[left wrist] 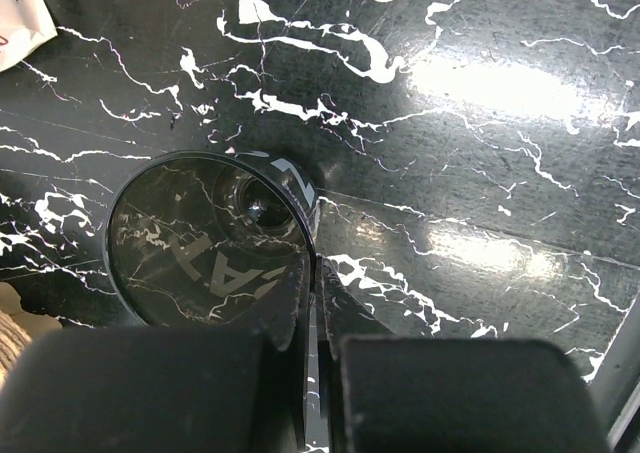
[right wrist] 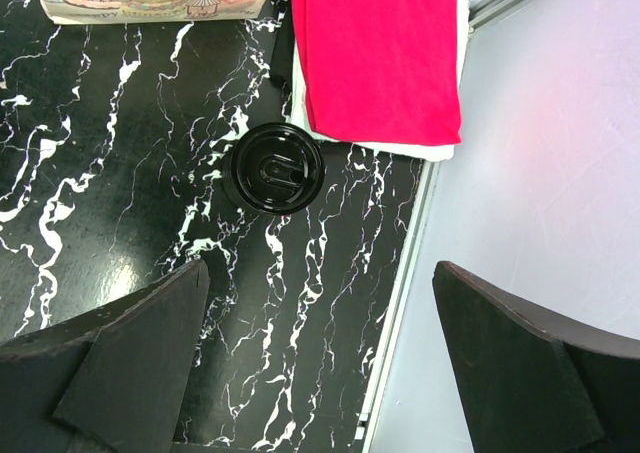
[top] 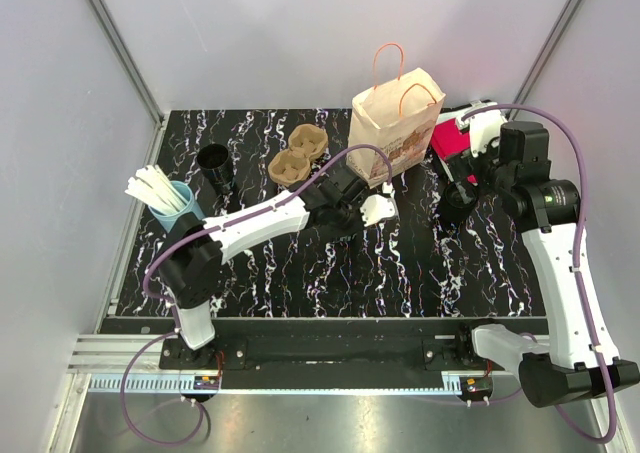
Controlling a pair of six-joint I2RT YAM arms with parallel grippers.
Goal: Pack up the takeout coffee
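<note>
The black coffee cup with its black lid [right wrist: 272, 168] stands straight up on the black marble table [right wrist: 120, 153], just beside a folded pink cloth [right wrist: 375, 53]. The right gripper [right wrist: 320, 268] hangs above it, opened wide and holding nothing. The cup sits just ahead, between its fingers. The left gripper [left wrist: 312, 313] is farther off, pinched tight on what looks like the rim of a black cup with no lid [left wrist: 200, 243].
</note>
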